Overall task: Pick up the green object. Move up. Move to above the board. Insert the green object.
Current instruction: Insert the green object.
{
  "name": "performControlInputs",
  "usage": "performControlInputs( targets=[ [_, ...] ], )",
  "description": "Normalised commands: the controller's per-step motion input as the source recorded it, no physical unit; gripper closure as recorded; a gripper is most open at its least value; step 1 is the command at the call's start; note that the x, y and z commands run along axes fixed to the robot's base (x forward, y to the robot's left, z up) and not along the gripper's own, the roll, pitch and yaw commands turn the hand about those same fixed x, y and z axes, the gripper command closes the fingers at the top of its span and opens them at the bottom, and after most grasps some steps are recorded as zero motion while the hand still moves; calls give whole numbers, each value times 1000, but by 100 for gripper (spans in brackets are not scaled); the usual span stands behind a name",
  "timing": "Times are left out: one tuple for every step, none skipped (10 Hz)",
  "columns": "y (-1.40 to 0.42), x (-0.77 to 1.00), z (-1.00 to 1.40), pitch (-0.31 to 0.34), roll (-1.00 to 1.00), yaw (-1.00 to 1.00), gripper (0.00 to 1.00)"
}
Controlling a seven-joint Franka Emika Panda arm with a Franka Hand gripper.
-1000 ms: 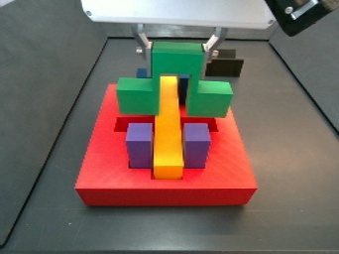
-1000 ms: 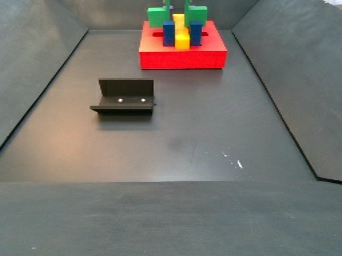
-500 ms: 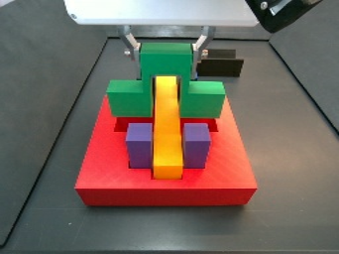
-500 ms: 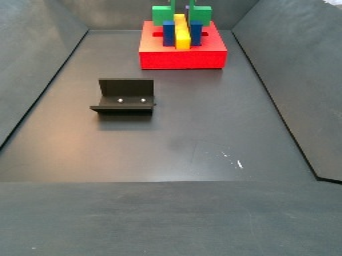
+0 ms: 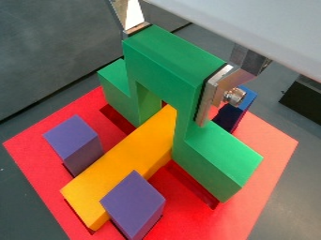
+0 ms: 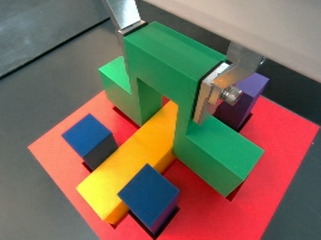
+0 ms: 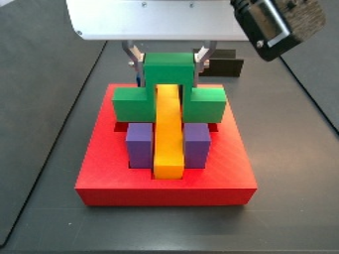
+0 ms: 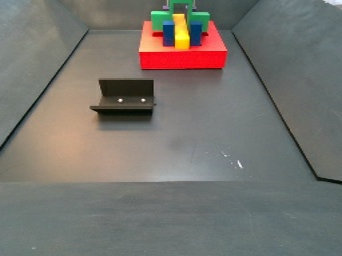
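Observation:
The green object [image 5: 170, 75] is an arch with a tall centre block and two lower side arms. It straddles the middle of the yellow bar [image 5: 126, 169] on the red board [image 5: 38, 141], its arms just above the board's surface. My gripper [image 5: 174, 56] is shut on the centre block, one silver finger [image 5: 217, 92] on each side. Both wrist views show this, as with the gripper [image 6: 172, 56] on the green object [image 6: 170, 70]. A side view shows the gripper [image 7: 169, 58], green object [image 7: 169, 84] and board [image 7: 166, 189]. The board [image 8: 183, 58] sits at the far end in a side view.
Two purple blocks [image 7: 139, 141] [image 7: 197, 141] flank the yellow bar [image 7: 167, 129]. A blue block [image 5: 238, 103] stands by the green object. A black block [image 7: 225, 66] lies on the floor behind the board. The fixture [image 8: 123, 97] stands on the dark floor, left of centre.
My gripper has come down with the green object, which now sits lower over the yellow bar, its side arms just above the board.

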Motion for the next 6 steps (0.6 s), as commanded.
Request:
performControlInputs(
  targets=[
    [0, 0, -137, -20, -60, 6, 100],
    [0, 0, -163, -10, -121, 83, 100],
    [-60, 131, -200, -11, -99, 166, 100],
    [-46, 137, -197, -19, -86, 169, 100],
    [0, 91, -154, 0, -23, 137, 100],
    [0, 91, -106, 0, -50, 154, 100]
  ],
)
